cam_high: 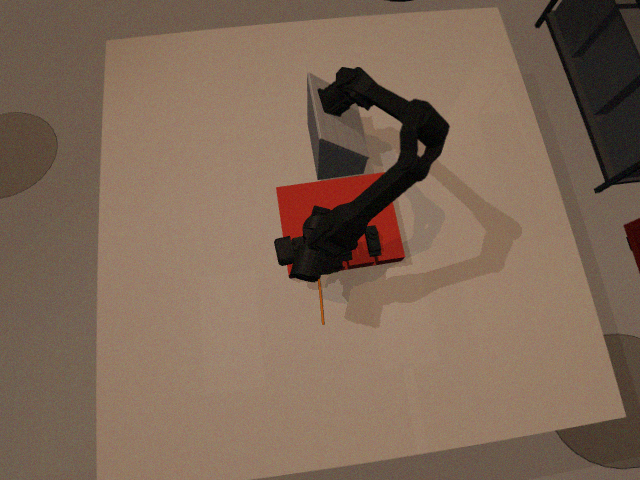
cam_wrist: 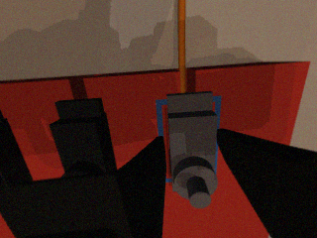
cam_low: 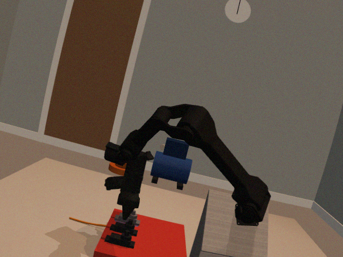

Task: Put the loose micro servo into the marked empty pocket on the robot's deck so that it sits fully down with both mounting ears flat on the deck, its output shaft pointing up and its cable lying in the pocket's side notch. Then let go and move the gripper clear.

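Observation:
The loose servo (cam_wrist: 199, 130) (cam_low: 119, 219) is grey and stands shaft up inside the blue pocket outline (cam_wrist: 159, 119) on the red deck (cam_high: 305, 198) (cam_low: 160, 232) (cam_wrist: 124, 89). I cannot tell whether both ears lie flat. Its orange cable (cam_high: 321, 304) (cam_low: 88, 221) (cam_wrist: 182, 40) runs out over the deck's edge; in the wrist view it crosses the left side of the dark notch. My gripper (cam_wrist: 189, 139) (cam_low: 126, 217) is slightly open around the servo, with a thin gap showing at the left finger. The arm hides the servo in the top view.
Black servos (cam_high: 373, 240) (cam_low: 119, 241) (cam_wrist: 79, 144) stand in a row on the deck beside the grey one, close to my left finger in the wrist view. A grey block (cam_high: 341, 155) (cam_low: 218, 235) under the arm's base stands behind the deck.

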